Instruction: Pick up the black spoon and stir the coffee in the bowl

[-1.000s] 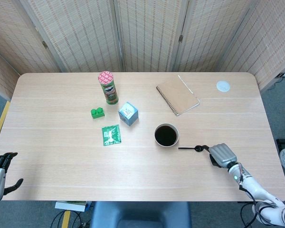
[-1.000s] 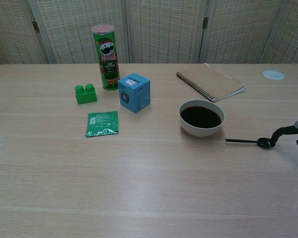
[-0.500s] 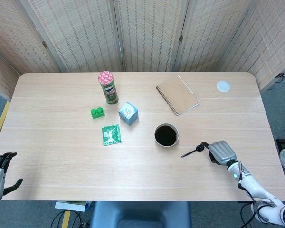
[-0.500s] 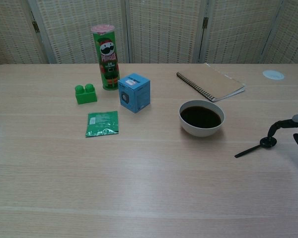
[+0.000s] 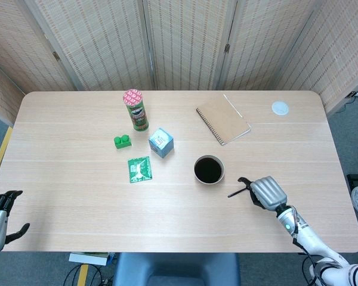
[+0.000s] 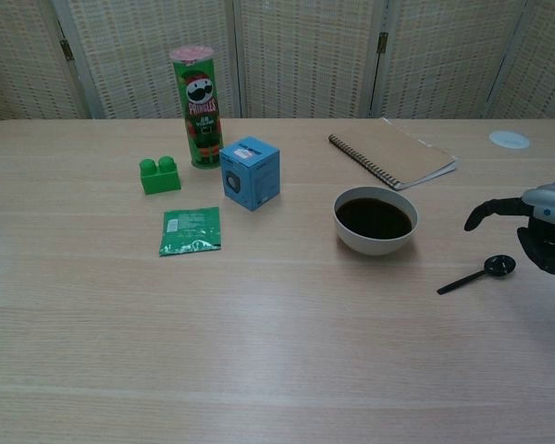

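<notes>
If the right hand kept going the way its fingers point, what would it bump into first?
Probably the bowl of coffee. The right hand points toward it, above the black spoon lying on the table, though height and depth are hard to judge.

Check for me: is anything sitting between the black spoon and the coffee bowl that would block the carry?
Nothing visible does. The black spoon lies on bare table just right of the bowl, and the right robot hand hovers above the spoon's round end. The other items sit away to the left and at the far edge.
</notes>
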You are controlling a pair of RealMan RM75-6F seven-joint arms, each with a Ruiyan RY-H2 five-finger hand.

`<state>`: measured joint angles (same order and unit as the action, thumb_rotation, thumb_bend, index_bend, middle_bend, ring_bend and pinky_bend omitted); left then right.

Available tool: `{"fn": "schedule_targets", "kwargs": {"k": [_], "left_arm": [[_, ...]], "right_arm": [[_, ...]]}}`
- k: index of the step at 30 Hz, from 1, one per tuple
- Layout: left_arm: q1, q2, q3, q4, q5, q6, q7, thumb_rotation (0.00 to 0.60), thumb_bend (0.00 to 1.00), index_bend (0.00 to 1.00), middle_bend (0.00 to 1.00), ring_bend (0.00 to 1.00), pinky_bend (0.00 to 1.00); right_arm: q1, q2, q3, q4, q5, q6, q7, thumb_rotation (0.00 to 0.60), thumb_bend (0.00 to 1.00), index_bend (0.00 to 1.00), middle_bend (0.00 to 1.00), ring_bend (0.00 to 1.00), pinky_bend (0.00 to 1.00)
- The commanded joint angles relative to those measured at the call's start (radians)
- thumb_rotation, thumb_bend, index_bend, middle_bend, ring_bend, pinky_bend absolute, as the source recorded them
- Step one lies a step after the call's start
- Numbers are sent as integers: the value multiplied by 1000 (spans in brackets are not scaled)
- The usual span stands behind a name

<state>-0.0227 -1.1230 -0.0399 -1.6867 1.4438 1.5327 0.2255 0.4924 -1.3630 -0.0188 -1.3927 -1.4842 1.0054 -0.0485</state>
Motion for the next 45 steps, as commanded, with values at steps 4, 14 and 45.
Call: {"fn": "schedule_targets", "kwargs": {"k": [4,14,45], "left_arm": [[8,1,2,5,-1,8,-10,600,235,209,226,213,191],[9,0,3,13,9,11,-23,600,235,209,226,213,191],[12,-2,5,21,8,8,-33,600,235,209,224,213,191]], "right_arm": [[5,21,-3,-77,-8,-6,-31,600,41,239,721,760,964],[-13,35,-5,-140,-12,21,23,600,0,240,688,722,870],[14,-22,28,-37,37,-10,-203,600,213,415,998,1000,1000]]}}
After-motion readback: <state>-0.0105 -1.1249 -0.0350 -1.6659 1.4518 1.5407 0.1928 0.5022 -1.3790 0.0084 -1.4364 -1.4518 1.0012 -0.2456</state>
